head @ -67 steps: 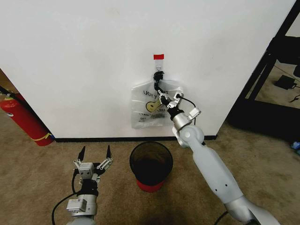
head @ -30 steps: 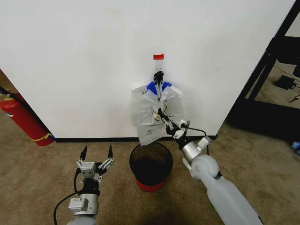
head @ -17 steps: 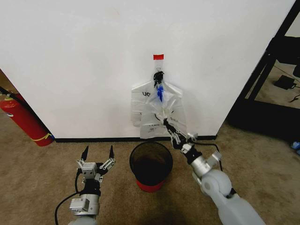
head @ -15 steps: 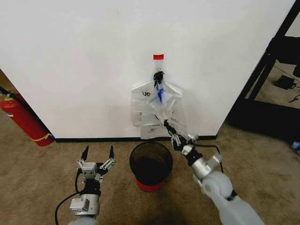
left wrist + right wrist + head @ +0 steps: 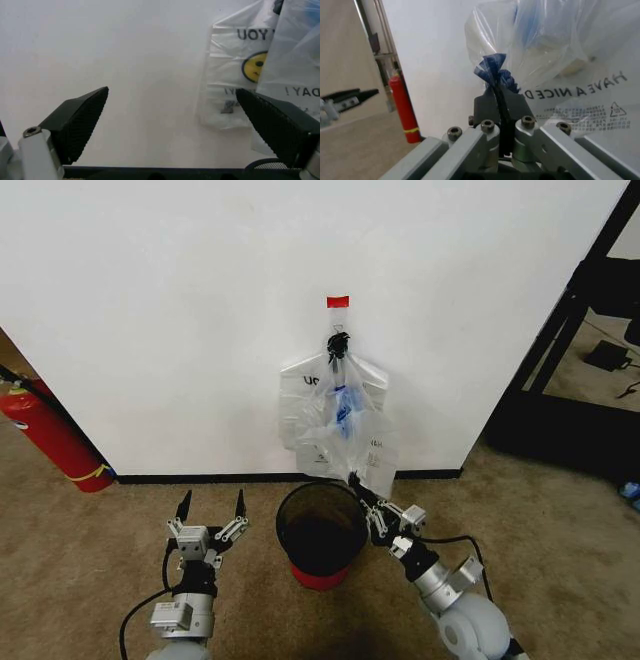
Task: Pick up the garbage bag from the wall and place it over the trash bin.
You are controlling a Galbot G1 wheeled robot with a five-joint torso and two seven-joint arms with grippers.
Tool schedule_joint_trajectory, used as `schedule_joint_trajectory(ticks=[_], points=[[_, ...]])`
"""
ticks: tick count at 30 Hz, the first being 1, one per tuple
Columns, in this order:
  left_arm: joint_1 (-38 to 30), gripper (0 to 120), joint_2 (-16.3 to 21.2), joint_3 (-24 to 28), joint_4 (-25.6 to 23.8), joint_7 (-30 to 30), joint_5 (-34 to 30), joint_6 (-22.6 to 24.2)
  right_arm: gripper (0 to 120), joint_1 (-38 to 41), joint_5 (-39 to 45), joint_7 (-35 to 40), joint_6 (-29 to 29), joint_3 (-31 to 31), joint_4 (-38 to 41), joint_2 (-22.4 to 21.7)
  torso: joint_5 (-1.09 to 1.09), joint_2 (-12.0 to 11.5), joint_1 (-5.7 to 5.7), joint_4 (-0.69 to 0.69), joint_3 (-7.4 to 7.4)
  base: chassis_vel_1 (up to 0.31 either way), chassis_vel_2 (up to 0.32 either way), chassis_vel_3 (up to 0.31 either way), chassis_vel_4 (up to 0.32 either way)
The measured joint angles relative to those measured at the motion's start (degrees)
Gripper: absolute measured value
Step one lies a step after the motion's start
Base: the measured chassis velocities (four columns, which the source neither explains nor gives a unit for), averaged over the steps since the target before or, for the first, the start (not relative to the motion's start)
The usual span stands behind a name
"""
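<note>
Left tool [image 5: 211, 507] sits low over the carpet beside the trash bin [image 5: 322, 535], its two black fingers spread wide with nothing between them; in the left wrist view the left tool [image 5: 175, 123] faces the wall [image 5: 100, 56], with the bags off to one side. Farther along the floor, a red fire extinguisher [image 5: 50, 435] leans against the wall [image 5: 180, 310] at the robot's far left. On the wall a red tape strip [image 5: 338, 301] sits just above a black hook [image 5: 339, 340]. Two bags hang there: a second smiley bag [image 5: 300, 395] lies flat against the wall, and the garbage bag [image 5: 350, 430] with its blue patches is drawn out in front of it, stretched down toward the bin's rim. Right tool [image 5: 362, 492] is closed on a bunched blue-and-clear fold of the garbage bag just above the bin's right edge. In the right wrist view the right tool [image 5: 501, 112] is pressed together on that fold, the garbage bag [image 5: 560, 56] rising beyond it.
</note>
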Motion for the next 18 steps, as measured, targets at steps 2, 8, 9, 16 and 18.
schedule_joint_trajectory(ticks=[2, 8, 9, 16, 18], points=[[0.0, 100, -0.1, 0.0, 0.0, 0.0, -0.3, 0.0, 0, -0.5, -1.5, 0.1, 1.1, 0.4, -0.2, 0.3, 0.00, 0.0, 0.00, 0.00, 0.00, 0.000, 0.000, 0.000, 0.000], [-0.3, 100, -0.2, 0.2, 0.1, -0.1, -0.4, 0.0, 0, -1.8, -5.4, 0.3, 3.9, 1.5, -0.3, 0.8, 0.00, 0.0, 0.00, 0.00, 0.00, 0.000, 0.000, 0.000, 0.000], [-0.3, 100, -0.2, 0.2, 0.1, -0.1, -0.4, 0.0, 0, -2.1, -6.0, 0.3, 4.4, 1.7, -0.3, 0.9, 0.00, 0.0, 0.00, 0.00, 0.00, 0.000, 0.000, 0.000, 0.000], [-0.5, 100, 0.4, 0.2, 0.6, -0.1, -0.7, 0.0, 0, -3.7, -9.3, 0.2, 7.9, 2.1, -1.4, 1.0, 0.00, 0.0, 0.00, -0.01, 0.00, 0.000, 0.000, 0.000, 0.000], [-0.7, 100, 0.5, 0.2, 0.7, -0.1, -0.7, 0.0, 0, -3.9, -10.2, 0.0, 8.9, 2.3, -2.0, 1.0, 0.00, 0.0, 0.00, -0.01, 0.00, 0.000, 0.000, 0.000, 0.000]])
